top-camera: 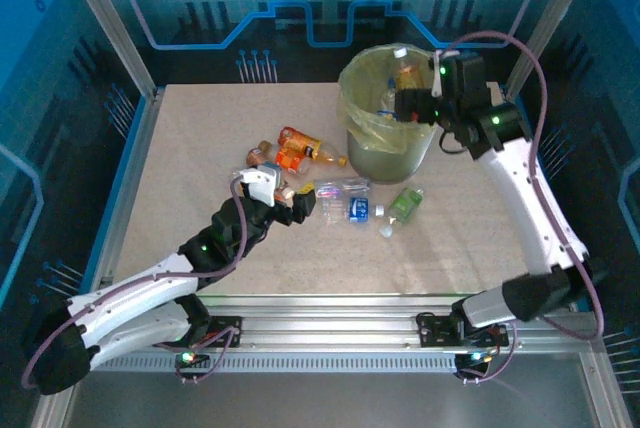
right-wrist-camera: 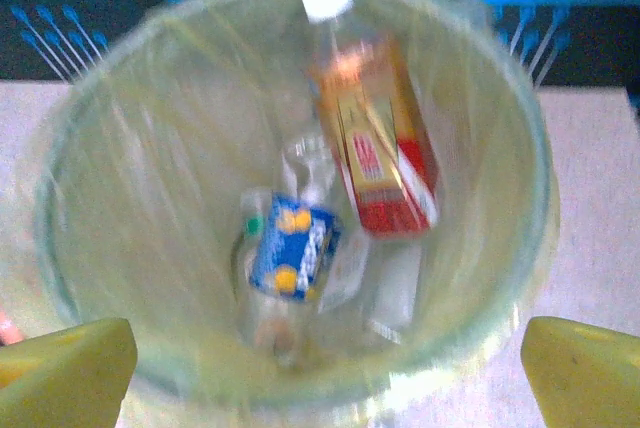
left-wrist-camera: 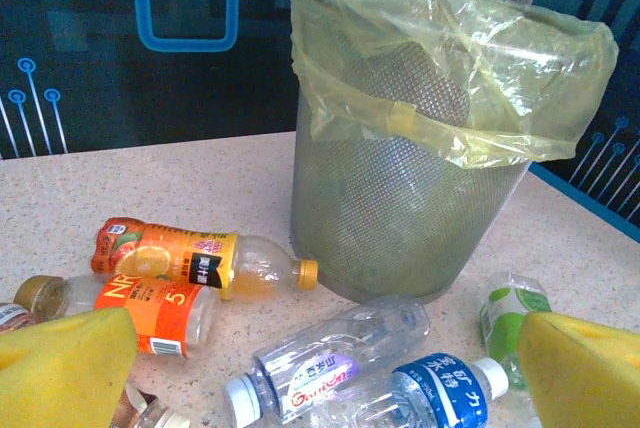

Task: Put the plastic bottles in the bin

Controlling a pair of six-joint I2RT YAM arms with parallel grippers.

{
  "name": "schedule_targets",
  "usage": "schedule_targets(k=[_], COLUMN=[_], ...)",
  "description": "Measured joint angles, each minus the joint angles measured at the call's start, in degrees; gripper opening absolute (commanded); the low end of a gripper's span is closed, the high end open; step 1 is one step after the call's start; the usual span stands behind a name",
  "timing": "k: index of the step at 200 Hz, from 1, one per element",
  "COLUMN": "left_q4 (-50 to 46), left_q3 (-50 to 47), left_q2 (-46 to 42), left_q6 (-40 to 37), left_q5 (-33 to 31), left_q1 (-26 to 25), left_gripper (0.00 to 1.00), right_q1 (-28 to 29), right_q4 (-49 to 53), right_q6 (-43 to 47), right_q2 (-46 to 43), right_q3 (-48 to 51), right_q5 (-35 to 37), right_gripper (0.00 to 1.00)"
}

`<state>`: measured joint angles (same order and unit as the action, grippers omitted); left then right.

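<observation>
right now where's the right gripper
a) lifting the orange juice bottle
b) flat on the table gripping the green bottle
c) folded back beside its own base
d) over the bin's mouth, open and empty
D: the right gripper hangs above the bin, and its wrist view looks straight down into the bag, fingers apart with nothing between them.

The speckled table (left-wrist-camera: 120,188) is carrying the bin (left-wrist-camera: 400,218), standing beyond the left gripper (left-wrist-camera: 325,348). Orange bottles (left-wrist-camera: 190,258) are lying ahead-left, clear bottles (left-wrist-camera: 340,358) directly before it, and a green bottle (left-wrist-camera: 510,313) by its right finger.
</observation>
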<state>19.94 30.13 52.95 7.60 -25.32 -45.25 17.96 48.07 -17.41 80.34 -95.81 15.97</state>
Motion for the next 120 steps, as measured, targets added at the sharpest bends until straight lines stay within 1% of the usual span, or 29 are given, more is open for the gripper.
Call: schedule_targets(k=[27,60,92,120], left_q4=[0.2,1.8,2.6,2.6], left_q3=[0.0,0.0,0.0,0.0], left_q2=[0.9,2.5,4.7,6.2], left_q6=[0.0,0.5,2.1,4.0], left_q5=[-0.4,-0.5,-0.6,-0.7], left_q1=[0.3,0.9,1.4,2.0], left_gripper=[0.99,0.99,0.99,0.99], right_q1=[-0.5,-1.0,-1.3,-1.3], right_q4=[-0.3,0.3,0.6,-0.3], right_q6=[-6.1,-12.0,-17.4,-21.7], right_q2=[-8.6,-16.5,-21.7,-23.6], right_q3=[12.3,22.3,32.7,41.7], right_q5=[-0.2,-0.3,-1.6,-4.1], right_gripper=[1.0,1.0,1.0,1.0])
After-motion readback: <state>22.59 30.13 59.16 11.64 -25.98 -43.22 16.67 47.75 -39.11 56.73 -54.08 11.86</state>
